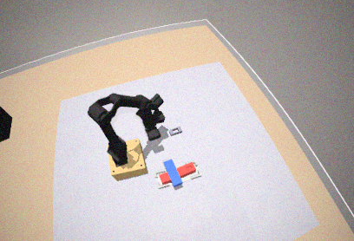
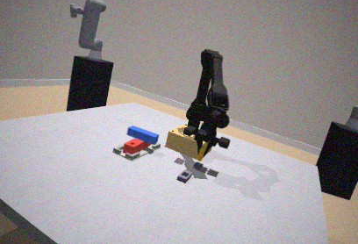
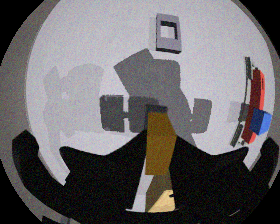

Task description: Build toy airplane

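Observation:
The red fuselage (image 1: 188, 168) (image 2: 133, 146) (image 3: 259, 88) lies in the grey-white cradle (image 1: 196, 176) (image 2: 118, 150). The blue wing (image 1: 173, 172) (image 2: 142, 134) (image 3: 260, 121) sits across its top. My gripper (image 1: 153, 133) (image 2: 202, 147) (image 3: 156, 133) is just above the mat, behind the cradle and beside the arm's base. It is shut on the orange tail fin (image 3: 160, 144) (image 2: 203, 154), which hangs down between the fingers. In the top view the gripper hides the fin.
A small grey square frame (image 1: 176, 131) (image 2: 184, 176) (image 3: 168, 32) lies on the mat just beyond the gripper. The arm stands on a tan base block (image 1: 135, 167) (image 2: 179, 141). Black pedestals (image 2: 89, 82) (image 2: 340, 160) stand off the mat.

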You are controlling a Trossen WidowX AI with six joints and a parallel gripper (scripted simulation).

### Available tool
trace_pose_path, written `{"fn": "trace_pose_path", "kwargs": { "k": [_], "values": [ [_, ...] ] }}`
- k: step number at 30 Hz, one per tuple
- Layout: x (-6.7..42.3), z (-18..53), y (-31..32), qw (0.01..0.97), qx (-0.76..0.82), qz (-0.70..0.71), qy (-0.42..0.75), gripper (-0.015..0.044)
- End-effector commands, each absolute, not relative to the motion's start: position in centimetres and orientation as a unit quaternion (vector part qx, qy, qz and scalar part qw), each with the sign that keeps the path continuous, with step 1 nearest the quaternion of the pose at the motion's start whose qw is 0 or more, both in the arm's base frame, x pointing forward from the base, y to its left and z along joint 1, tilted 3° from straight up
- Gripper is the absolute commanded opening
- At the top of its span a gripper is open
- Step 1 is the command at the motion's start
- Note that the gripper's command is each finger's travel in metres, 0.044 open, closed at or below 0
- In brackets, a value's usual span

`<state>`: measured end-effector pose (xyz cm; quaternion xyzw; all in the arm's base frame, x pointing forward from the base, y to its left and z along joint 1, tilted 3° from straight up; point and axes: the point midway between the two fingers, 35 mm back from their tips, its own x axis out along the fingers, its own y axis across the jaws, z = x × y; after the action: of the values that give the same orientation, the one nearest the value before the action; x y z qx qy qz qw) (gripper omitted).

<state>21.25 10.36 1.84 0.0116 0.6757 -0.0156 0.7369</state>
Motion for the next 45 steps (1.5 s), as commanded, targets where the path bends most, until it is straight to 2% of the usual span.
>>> {"fn": "trace_pose_path", "kwargs": {
  "k": [1,28,45],
  "values": [
    [21.6,3.2,10.6,0.739,0.018,-0.017,0.673,0.0000],
    [20.4,11.5,10.1,0.731,0.039,-0.032,0.680,0.0000],
    [22.8,11.5,8.0,0.731,0.040,-0.036,0.680,0.0000]
  ]
}}
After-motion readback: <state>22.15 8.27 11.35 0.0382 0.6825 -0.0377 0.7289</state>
